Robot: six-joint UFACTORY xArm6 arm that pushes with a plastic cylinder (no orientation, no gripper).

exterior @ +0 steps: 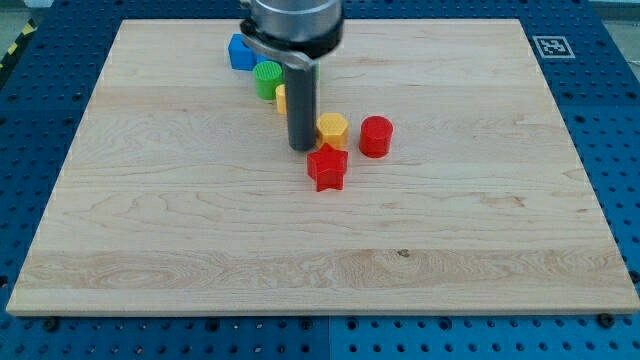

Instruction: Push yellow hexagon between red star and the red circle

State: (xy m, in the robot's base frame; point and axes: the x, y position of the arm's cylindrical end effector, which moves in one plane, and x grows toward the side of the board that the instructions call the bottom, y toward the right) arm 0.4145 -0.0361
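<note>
The yellow hexagon lies near the board's middle, just above the red star and left of the red circle. The hexagon touches or nearly touches the star's top and stands a small gap from the circle. My tip rests on the board right beside the hexagon's left side and up-left of the star. The rod rises from there to the arm's dark head at the view's top.
A green round block and a blue block lie up-left of the rod. Another yellow block is partly hidden behind the rod. The wooden board lies on a blue perforated table.
</note>
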